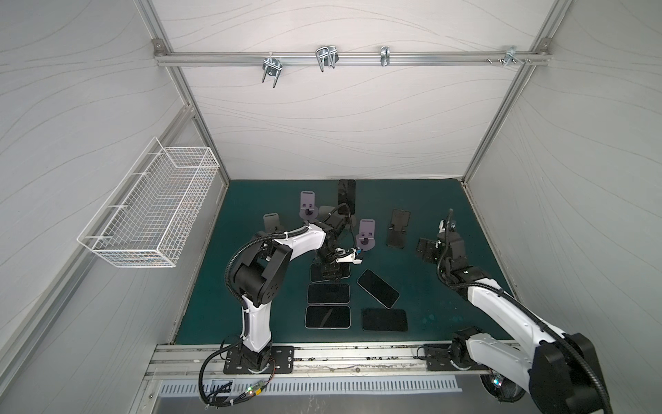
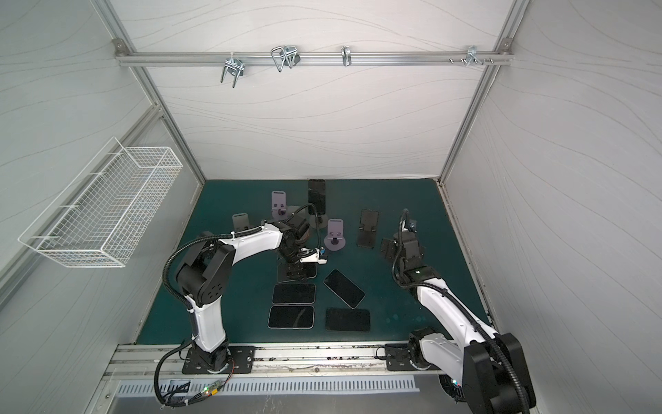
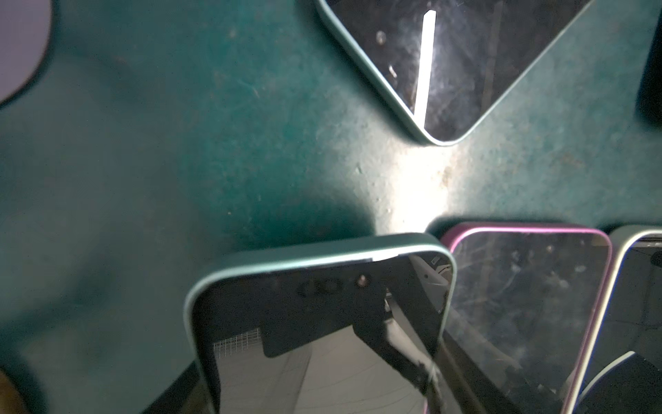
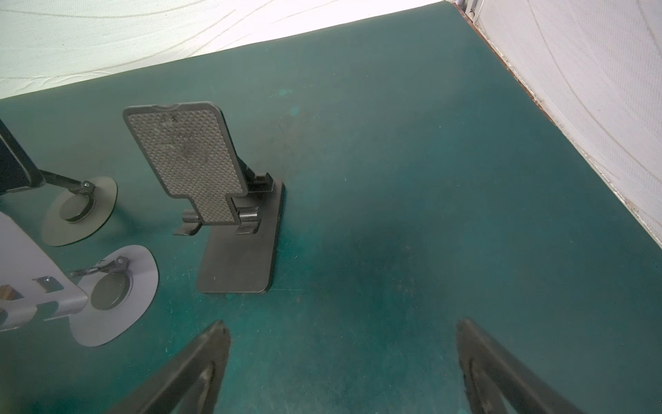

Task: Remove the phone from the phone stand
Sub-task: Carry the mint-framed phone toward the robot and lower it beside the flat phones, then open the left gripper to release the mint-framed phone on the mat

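A black phone stands upright on a dark phone stand with a round base at the back of the mat, seen in both top views. My left gripper hangs low over the near-centre mat, shut on a green-edged phone. That phone fills the close part of the left wrist view, tilted beside a pink-edged phone. The left fingers themselves are partly hidden. My right gripper is open over bare mat on the right, with nothing between its fingers.
Empty stands: two purple ones, a grey one and a black one. Several phones lie flat near the front. A wire basket hangs on the left wall.
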